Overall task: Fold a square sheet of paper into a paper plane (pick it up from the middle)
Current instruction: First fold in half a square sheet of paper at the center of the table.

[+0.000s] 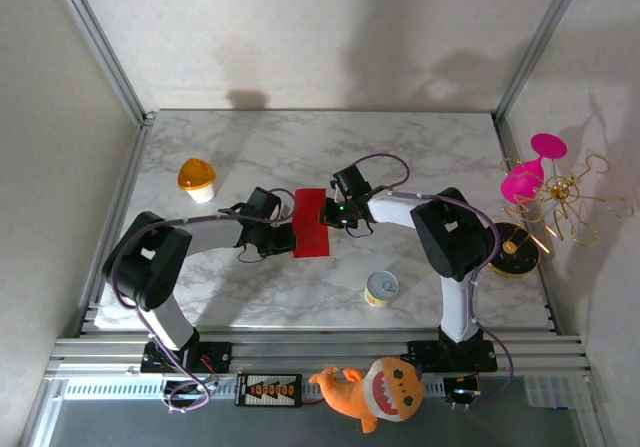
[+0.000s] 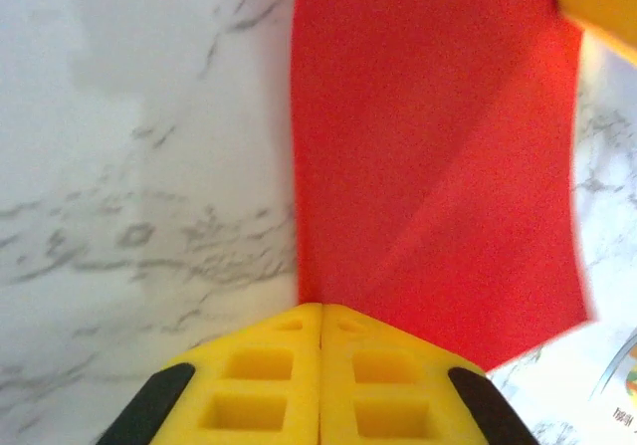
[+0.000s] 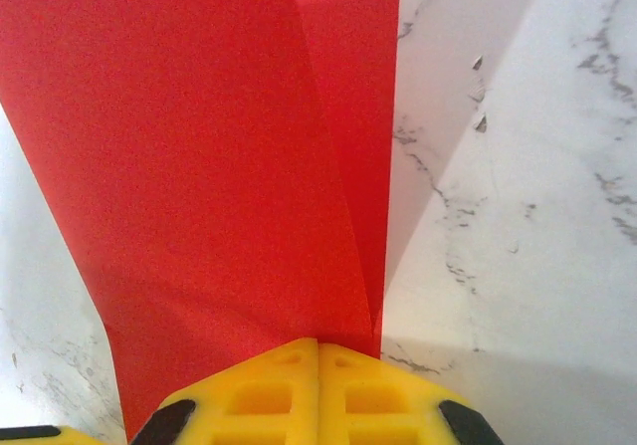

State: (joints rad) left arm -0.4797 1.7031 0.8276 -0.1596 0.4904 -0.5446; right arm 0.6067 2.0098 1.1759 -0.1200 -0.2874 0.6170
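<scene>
The square sheet of paper point(image 1: 310, 222) is red and lies folded into a narrow upright strip at the middle of the marble table. My left gripper point(image 1: 284, 230) is at its left edge, my right gripper point(image 1: 331, 213) at its right edge. In the left wrist view the yellow fingers point(image 2: 320, 308) are pressed together at the paper point(image 2: 428, 156), whose left edge runs down to their tips. The right wrist view has my right gripper point(image 3: 318, 342) shut on the paper point(image 3: 199, 166), which rises in two layers with a crease at the right.
An orange-lidded cup point(image 1: 197, 177) stands at the back left. A small yellow tin point(image 1: 381, 288) is in front of the paper, to the right. A pink goblet point(image 1: 530, 172) and a gold wire stand point(image 1: 565, 199) crowd the right edge. An orange shark plush point(image 1: 375, 387) lies by the arm bases.
</scene>
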